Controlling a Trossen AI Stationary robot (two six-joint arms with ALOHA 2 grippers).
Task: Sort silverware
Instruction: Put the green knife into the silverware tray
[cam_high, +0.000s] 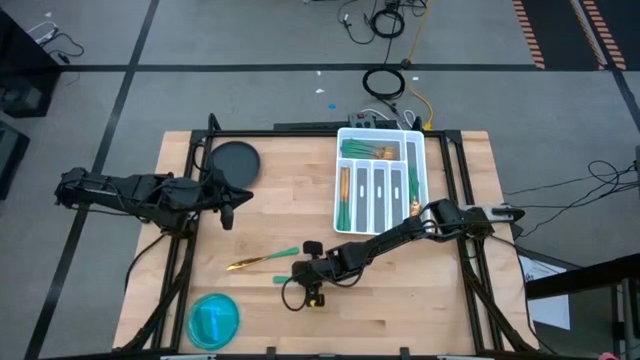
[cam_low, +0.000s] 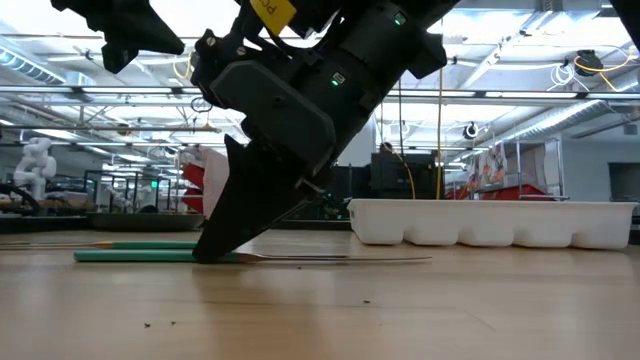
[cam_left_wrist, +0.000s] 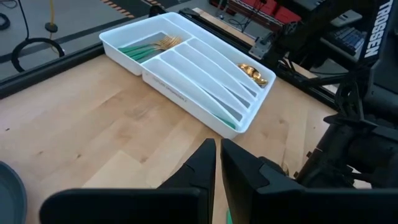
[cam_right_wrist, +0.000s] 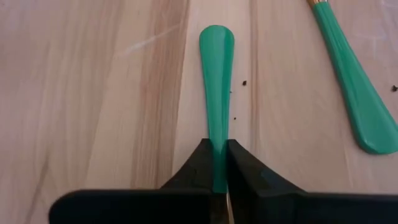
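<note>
jaws of right gripper (cam_right_wrist: 217, 163) clamp a teal-handled utensil (cam_right_wrist: 217, 74) on table (cam_right_wrist: 93, 93).

Pale wood-grain table (cam_high: 270, 200), light and darker streaks. White divided tray (cam_high: 335, 190) holding teal-green handles, gold heads. Loose silverware (cam_high: 262, 260) on table: gold head, teal-green handle; second teal-green handle (cam_right_wrist: 216, 93) pinched between black fingers of right gripper (cam_right_wrist: 217, 163). Dark grey round plate (cam_high: 236, 160). Translucent blue bowl (cam_high: 214, 319).
</note>
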